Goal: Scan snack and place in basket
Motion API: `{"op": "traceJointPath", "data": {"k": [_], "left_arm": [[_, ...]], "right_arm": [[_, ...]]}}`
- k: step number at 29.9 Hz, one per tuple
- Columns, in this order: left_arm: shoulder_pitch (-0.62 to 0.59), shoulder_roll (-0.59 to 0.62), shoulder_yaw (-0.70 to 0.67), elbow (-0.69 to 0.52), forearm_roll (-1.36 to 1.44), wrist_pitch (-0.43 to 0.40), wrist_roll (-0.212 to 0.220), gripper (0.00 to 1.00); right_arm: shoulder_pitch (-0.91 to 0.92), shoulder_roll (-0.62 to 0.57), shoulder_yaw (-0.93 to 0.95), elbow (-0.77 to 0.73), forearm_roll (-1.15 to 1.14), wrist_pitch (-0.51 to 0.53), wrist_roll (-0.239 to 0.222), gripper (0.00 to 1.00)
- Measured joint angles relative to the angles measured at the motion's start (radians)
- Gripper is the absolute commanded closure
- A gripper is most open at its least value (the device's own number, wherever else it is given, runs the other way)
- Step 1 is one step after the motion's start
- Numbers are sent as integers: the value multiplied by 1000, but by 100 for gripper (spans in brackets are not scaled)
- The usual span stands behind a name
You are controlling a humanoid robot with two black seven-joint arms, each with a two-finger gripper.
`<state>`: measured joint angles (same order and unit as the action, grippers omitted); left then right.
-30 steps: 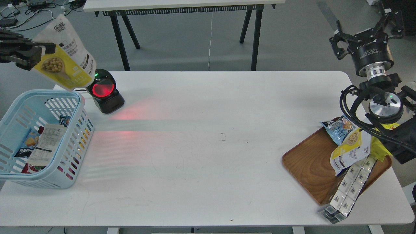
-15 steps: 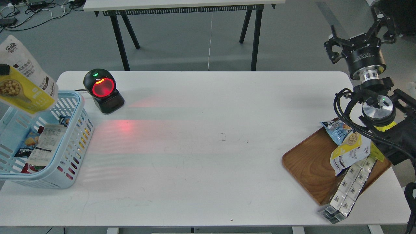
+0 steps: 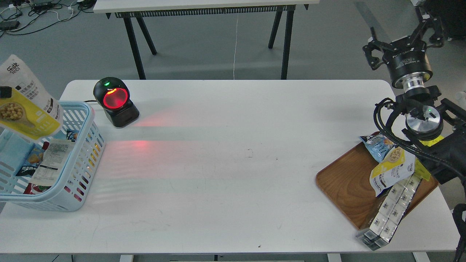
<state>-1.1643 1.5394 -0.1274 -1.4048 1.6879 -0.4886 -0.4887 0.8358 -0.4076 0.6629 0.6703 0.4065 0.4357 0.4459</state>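
meanwhile, the left gripper point(image 3: 4, 91) clamps the snack point(image 3: 27, 100), which hangs to its right above the basket point(image 3: 78, 143); the right gripper point(image 3: 404, 34) is spread apart.

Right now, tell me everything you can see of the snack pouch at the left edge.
The snack is a white-grey foil pouch with a yellow panel, a round picture of beige balls and dark print. It hangs tilted in the air over the far left corner of the light-blue basket, its lower edge overlapping the rim in this view. A small dark piece of the left pincer shows on its left side; the rest is out of frame. Contact with the basket cannot be judged.
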Motion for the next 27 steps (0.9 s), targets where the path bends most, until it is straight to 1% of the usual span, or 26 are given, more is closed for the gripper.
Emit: {"op": "traceJointPath", "data": {"k": [1,6,7,9,10,12,13,15,17,22,27], "left_arm": [[0,-1,0,0,0,0,0,82],[0,-2,-1,0,-1,0,0,68],[0,-2,-3,0,-3,0,0,63],[-3,-1,-8,0,-15,0,0,49],[-7,0,-11,1,-27,0,0,39],[-14,0,-18,6,-64,0,0,9],[-20,0,-26,11,-96,0,0,4],[-30,-7,-54,38,-181,0,0,3],[-35,-42,-88,87,-295,0,0,1],[-43,-176,-156,240,-562,0,0,0],[-42,-300,-242,321,-831,0,0,1]], "right_arm": [[0,0,0,0,0,0,0,1],[1,-1,0,0,0,0,0,1],[1,-1,0,0,0,0,0,1],[-3,-1,0,0,0,0,0,1],[-4,-1,0,0,0,0,0,1],[-4,-1,-1,0,0,0,0,1],[-4,-1,-1,0,0,0,0,1],[-1,-1,-2,2,0,0,0,1],[1,-3,-2,3,0,0,0,1],[5,-16,-1,4,0,0,0,1],[27,-36,2,5,-1,-4,-1,1]]}}
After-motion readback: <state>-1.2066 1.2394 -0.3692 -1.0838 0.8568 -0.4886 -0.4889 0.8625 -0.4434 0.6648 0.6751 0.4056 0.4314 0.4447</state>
